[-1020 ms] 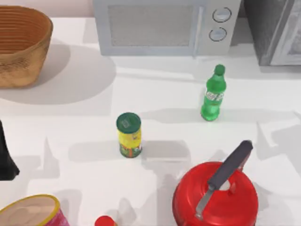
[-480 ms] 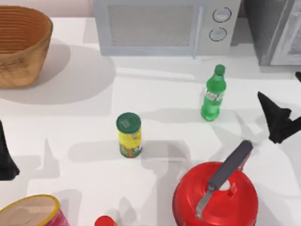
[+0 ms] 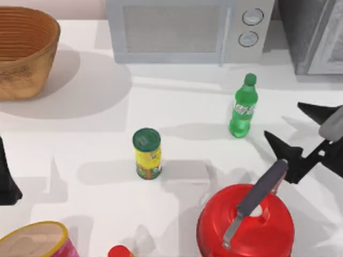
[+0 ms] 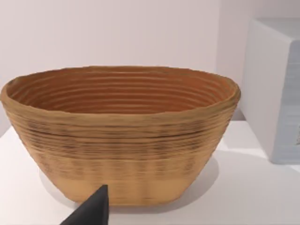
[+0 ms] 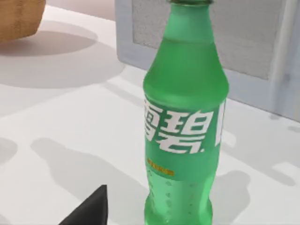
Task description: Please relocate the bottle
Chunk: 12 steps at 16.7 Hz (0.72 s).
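Observation:
The bottle (image 3: 243, 107) is green with a green cap and a green-white label, and it stands upright right of the table's centre, in front of the microwave. My right gripper (image 3: 282, 119) is open just to the bottle's right, its two black fingers pointing at the bottle without touching it. Up close in the right wrist view stands the bottle (image 5: 185, 122), with one fingertip (image 5: 91, 208) low beside it. My left gripper (image 3: 5, 179) is parked at the table's left edge, and one of its fingertips (image 4: 91, 211) faces the basket (image 4: 119, 140).
A yellow can with a dark green lid (image 3: 146, 152) stands mid-table. A red pot with a black handle (image 3: 245, 222) sits just in front of the right gripper. The microwave (image 3: 182, 29), a grey appliance (image 3: 316, 32), a wicker basket (image 3: 24, 51), a pink tub (image 3: 35, 241) and a red-capped item (image 3: 120, 251) line the edges.
My right gripper has come in from the table's right edge and moved left toward the bottle, with its fingers spread. The bottle and the left arm have not moved.

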Tool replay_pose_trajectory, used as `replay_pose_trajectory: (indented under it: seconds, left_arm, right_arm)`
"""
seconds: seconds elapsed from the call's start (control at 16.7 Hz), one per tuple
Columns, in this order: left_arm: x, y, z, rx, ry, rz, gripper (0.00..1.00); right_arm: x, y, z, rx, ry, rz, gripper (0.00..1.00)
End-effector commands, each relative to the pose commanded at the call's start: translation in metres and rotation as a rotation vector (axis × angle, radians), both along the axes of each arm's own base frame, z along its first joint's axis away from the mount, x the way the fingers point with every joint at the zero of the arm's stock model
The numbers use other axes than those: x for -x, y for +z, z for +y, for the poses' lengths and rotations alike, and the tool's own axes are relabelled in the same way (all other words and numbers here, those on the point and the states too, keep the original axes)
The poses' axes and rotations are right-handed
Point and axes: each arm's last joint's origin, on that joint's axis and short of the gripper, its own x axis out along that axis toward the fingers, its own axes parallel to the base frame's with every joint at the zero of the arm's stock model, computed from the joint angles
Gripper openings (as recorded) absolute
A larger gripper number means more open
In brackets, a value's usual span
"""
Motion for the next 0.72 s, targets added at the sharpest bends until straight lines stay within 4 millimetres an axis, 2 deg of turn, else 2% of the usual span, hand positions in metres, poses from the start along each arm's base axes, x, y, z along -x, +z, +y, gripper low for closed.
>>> replay_pose_trajectory:
  seconds: [0.18,0.54,0.72]
  left_arm:
    - [0.0,0.0,0.0,0.0,0.0,0.0,1.0]
    - [0.0,0.0,0.0,0.0,0.0,0.0,1.0]
    - [0.0,0.0,0.0,0.0,0.0,0.0,1.0]
  right_arm:
    - [0.001,-0.01,0.004,-0.001,0.038,0.006,1.0]
    - [0.001,-0.01,0.003,-0.001,0.034,0.01,1.0]
    - [-0.014,-0.012,0.013,-0.002,0.036,0.005,1.0]
